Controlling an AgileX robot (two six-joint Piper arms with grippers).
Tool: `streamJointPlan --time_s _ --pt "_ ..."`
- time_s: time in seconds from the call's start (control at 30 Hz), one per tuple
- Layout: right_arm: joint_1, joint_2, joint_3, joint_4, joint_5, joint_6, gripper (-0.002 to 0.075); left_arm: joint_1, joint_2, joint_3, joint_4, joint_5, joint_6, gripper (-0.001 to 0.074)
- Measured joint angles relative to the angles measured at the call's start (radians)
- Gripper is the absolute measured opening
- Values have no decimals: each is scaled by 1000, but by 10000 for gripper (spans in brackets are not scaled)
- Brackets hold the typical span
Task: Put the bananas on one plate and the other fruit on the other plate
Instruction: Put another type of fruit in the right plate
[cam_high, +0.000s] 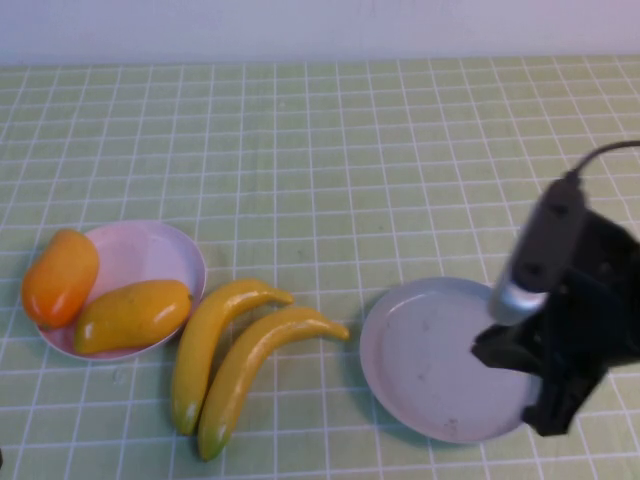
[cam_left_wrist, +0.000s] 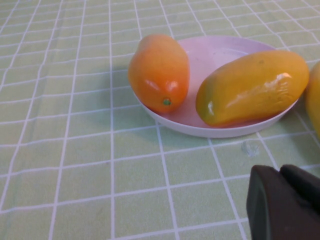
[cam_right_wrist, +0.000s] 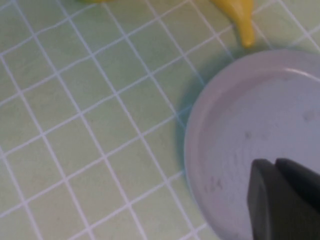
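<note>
My high view looks down over the tabletop (cam_high: 330, 140) from the robot's side. My left wrist view sits low, near the pink-lilac plate (cam_left_wrist: 220, 50). Right wrist view hangs close over the grey-blue plate (cam_right_wrist: 260, 125), shared with high view (cam_high: 420, 350).

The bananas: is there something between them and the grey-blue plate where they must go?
Nothing visible. The bananas lie on the cloth left of the grey-blue plate, with only bare cloth between. The right gripper hovers over the plate's right edge; the left gripper is near the pink plate.
</note>
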Motion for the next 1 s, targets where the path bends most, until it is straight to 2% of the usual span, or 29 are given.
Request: streamJointPlan --time_s 0.13,0.37,0.47,0.6,0.77,1.0 --pt "145 206 -161 -107 -17 -11 6 0 0 0 0 0 0 4" --pt "270 543 -465 -169 29 -237 174 0 0 0 2 0 0 4" --pt "282 664 -581 -169 37 -342 246 0 0 0 2 0 0 4" --pt "282 771 -690 -176 39 -435 293 0 0 0 2 0 0 4" --pt "282 850 -773 -178 41 -530 317 0 0 0 2 0 0 4" --pt "282 928 -793 -181 -21 -558 321 0 0 0 2 0 0 4"
